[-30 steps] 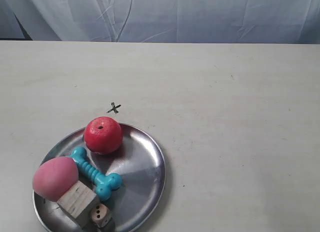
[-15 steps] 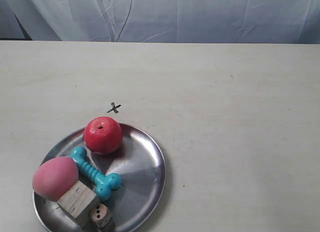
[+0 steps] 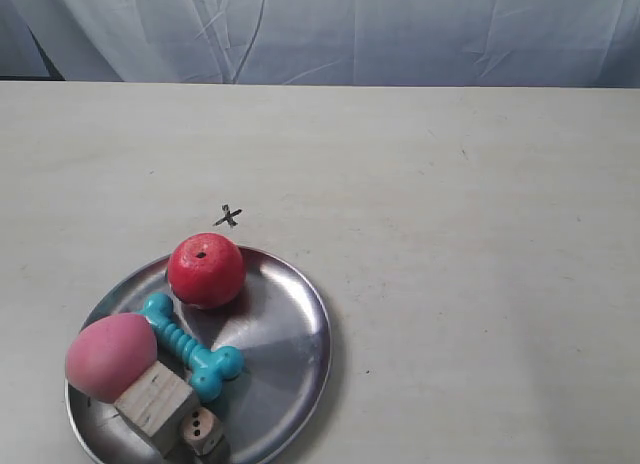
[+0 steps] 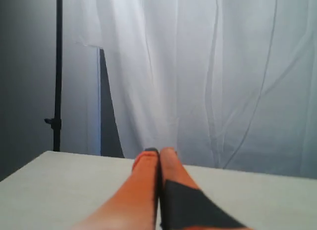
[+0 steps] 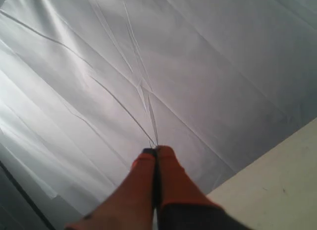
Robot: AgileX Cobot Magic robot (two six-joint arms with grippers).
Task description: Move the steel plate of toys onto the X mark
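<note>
The steel plate (image 3: 285,329) lies at the near left of the beige table in the exterior view. On it sit a red apple (image 3: 206,271), a pink peach (image 3: 110,356), a teal bone (image 3: 190,346), a pale wooden block (image 3: 156,405) and a small die (image 3: 203,430). The X mark (image 3: 228,218) is just beyond the plate's far rim, uncovered. Neither arm shows in the exterior view. My left gripper (image 4: 159,151) is shut on nothing, pointing over the table toward the curtain. My right gripper (image 5: 157,150) is likewise shut and empty, aimed at the curtain.
A white curtain (image 3: 330,29) hangs behind the table's far edge. A dark stand pole (image 4: 58,71) rises beside the table in the left wrist view. The table (image 3: 480,264) stretches to the right of the plate.
</note>
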